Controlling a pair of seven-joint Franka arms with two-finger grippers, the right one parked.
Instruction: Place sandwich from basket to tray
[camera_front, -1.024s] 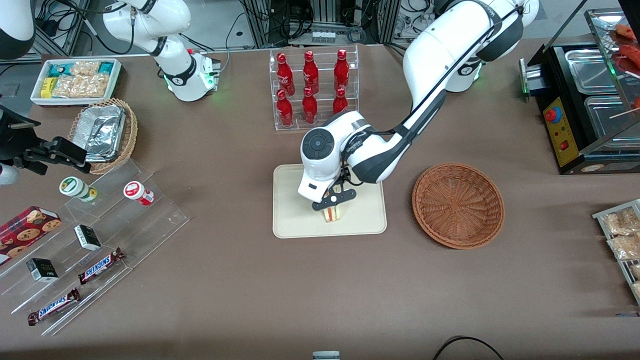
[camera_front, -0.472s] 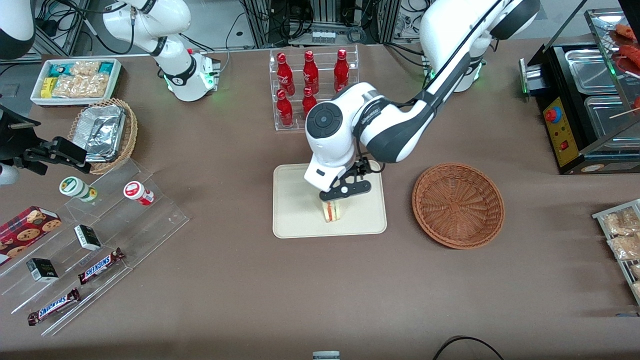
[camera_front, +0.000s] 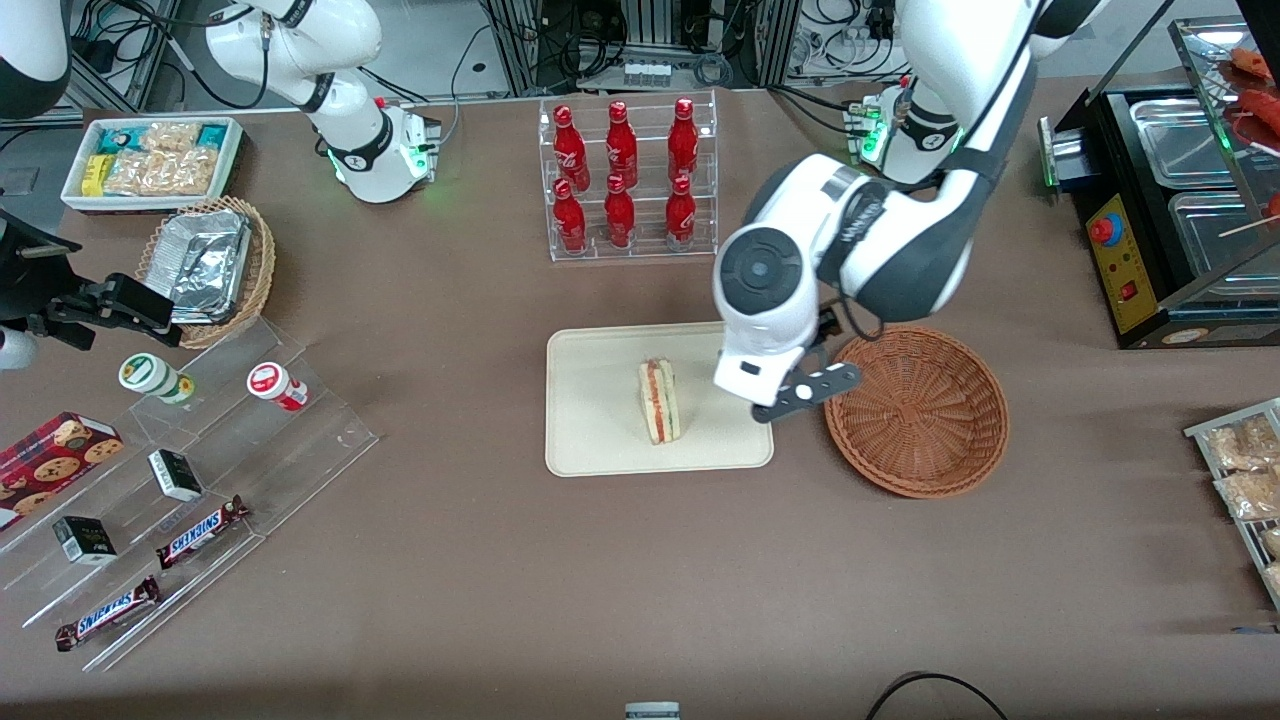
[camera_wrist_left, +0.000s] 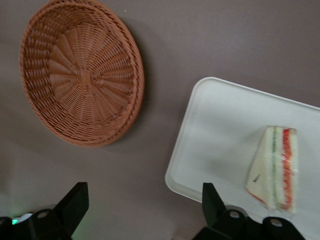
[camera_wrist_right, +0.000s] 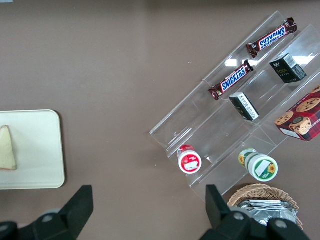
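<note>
Brown cloth covers the table (camera_front: 640, 580), and on it lie one sandwich (camera_front: 659, 401), one tray (camera_front: 590, 440) and one reddish basket (camera_front: 916, 410). One clear rack holds six red bottles (camera_front: 620, 180), three nearer the front camera and three farther from it. Two Snickers bars (camera_front: 200, 531) sit on the clear stepped stand (camera_front: 320, 440) toward the parked arm's end, along with two small dark boxes (camera_front: 175, 474) and two round tubs (camera_front: 277, 386).

Sandwich rests on the tray, roughly at its middle, lying free with nothing touching it. Its long axis runs from the bottles toward the front camera; the narrow tip points toward the camera and the wide end faces the bottles. Red and green filling stripes run along that same axis.

Gripper (camera_front: 805, 391) hangs over the tray's edge on the basket side, between sandwich and basket, its fingers (camera_wrist_left: 75, 200) spread wide and holding nothing.

Wrist view of the working arm shows the basket (camera_wrist_left: 82, 75) empty down to its woven spokes, and the clear wrap on the sandwich (camera_wrist_left: 276, 167); the front view shows neither detail so plainly. Parked arm's wrist view catches only a pale corner of the sandwich (camera_wrist_right: 6, 148) on the tray (camera_wrist_right: 40, 150), with no filling visible
</note>
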